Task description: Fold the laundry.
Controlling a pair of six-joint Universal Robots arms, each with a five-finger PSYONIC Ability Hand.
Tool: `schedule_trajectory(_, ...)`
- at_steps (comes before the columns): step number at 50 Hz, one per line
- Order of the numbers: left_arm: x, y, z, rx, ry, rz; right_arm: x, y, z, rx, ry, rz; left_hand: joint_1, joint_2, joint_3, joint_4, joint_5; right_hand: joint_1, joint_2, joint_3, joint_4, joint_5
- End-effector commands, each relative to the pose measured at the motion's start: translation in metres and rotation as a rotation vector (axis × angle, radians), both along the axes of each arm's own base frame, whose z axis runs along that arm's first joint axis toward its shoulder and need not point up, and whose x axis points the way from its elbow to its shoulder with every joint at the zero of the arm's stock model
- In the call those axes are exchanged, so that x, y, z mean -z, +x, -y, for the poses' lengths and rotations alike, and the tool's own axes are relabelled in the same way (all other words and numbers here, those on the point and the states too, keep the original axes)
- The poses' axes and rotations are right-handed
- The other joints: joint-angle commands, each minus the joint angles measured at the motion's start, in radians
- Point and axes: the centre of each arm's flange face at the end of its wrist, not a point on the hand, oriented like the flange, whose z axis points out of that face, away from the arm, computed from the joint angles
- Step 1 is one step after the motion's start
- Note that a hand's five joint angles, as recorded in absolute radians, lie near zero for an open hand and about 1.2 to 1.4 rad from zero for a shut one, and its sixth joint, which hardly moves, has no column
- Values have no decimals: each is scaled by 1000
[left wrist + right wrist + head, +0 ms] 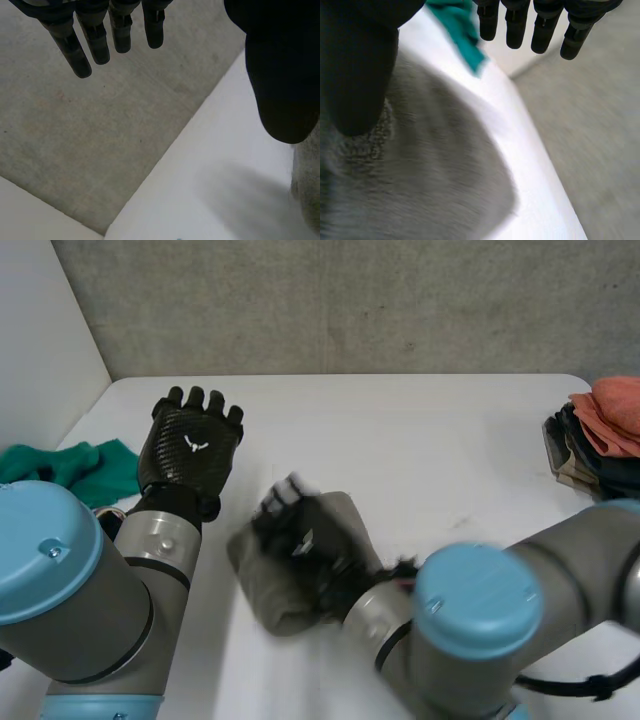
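- The right hand (300,535) is over the middle of a grey cloth (262,590) near the front of the white table (430,460), palm down.
- In the right wrist view its fingers (516,30) are straight and spread, and the thumb (355,65) stands apart from them. The hand is open and nothing is pinched between fingers and thumb.
- Whether the thumb tip touches the cloth cannot be told.
- The grey cloth is folded in a flat pad under the right palm. One edge curves out onto bare table beyond the hand.
- The right arm (500,620) comes in from the front right corner and reaches across toward the middle.
- The left hand (190,445) is held up, apart from the grey cloth and to its left, with its back toward the head camera.
- Its fingers (97,42) hang straight and its thumb (280,75) is clear of them, so it is open and holds nothing.
- A green cloth (75,468) lies crumpled at the table's left edge, beside the left arm (110,580). In the right wrist view it is just past the right hand's fingertips.
- A pile of folded clothes (585,460) sits at the table's right edge, well apart from both hands, with an orange cloth (615,410) on top.
- A grey wall (350,300) stands behind the table.
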Motion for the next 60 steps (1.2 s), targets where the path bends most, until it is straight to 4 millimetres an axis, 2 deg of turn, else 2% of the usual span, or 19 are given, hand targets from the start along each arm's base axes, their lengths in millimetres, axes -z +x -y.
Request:
schedule_trajectory(1,-13,-10,-2,45,37,-197,-49,-38,49,176,302,333,6,-3,-10,-2,-22,-64,-46,-43,-49,-52)
schedule_trajectory(4,-13,-19,-14,89,84,-249,-51,-43,52,151,465,356,15,5,-1,7,-14,-64,-46,-43,-49,-52)
schedule_trajectory(6,-12,-24,-22,113,117,-260,-52,-43,56,142,510,352,15,5,-1,7,-14,-64,-46,-43,-49,-52)
schedule_trajectory(11,7,-32,-36,142,244,-259,-22,-39,71,179,648,266,15,5,-1,7,-14,-64,-46,-43,-49,-52)
schedule_trajectory(14,24,-34,-39,124,340,-257,-16,-36,75,186,677,243,21,11,5,13,-8,-64,-46,-43,-49,-52)
schedule_trajectory(18,41,-32,-45,99,445,-246,4,-31,80,202,739,191,21,11,5,13,-8,-64,-46,-43,-49,-52)
schedule_trajectory(25,84,-29,-45,48,573,-136,25,-31,83,227,686,58,24,14,8,16,-5,-64,-46,-43,-49,-52)
schedule_trajectory(29,98,-26,-40,13,620,-81,31,-36,87,268,584,-33,44,35,28,36,16,-64,-46,-43,-49,-52)
schedule_trajectory(32,100,-22,-33,-9,630,-53,31,-38,90,285,517,-84,50,41,34,42,22,-64,-46,-43,-49,-52)
schedule_trajectory(38,83,-28,-21,12,576,-45,21,-39,92,289,460,-67,56,47,40,48,27,-64,-46,-43,-49,-52)
schedule_trajectory(41,70,-31,-17,23,544,-71,-2,-38,92,286,401,14,56,47,40,48,27,-64,-46,-43,-49,-52)
schedule_trajectory(45,33,-32,-15,51,464,-141,-28,-41,88,282,328,138,47,38,31,39,19,-64,-46,-43,-49,-52)
schedule_trajectory(50,-1,-31,-20,110,400,-199,-40,-48,77,271,286,187,41,32,26,33,13,-64,-46,-43,-49,-52)
schedule_trajectory(51,-7,-30,-21,119,390,-209,-44,-51,69,265,282,181,41,32,26,33,13,-64,-46,-43,-49,-52)
schedule_trajectory(54,-28,-25,-24,147,350,-246,-44,-55,54,248,295,162,35,26,20,28,7,-64,-46,-43,-49,-52)
schedule_trajectory(55,-32,-23,-24,152,343,-253,-40,-56,44,229,312,147,32,23,17,25,4,-64,-46,-43,-49,-52)
schedule_trajectory(60,-55,-20,-23,223,298,-300,-19,-55,24,165,328,87,24,14,8,16,-5,-64,-46,-43,-49,-52)
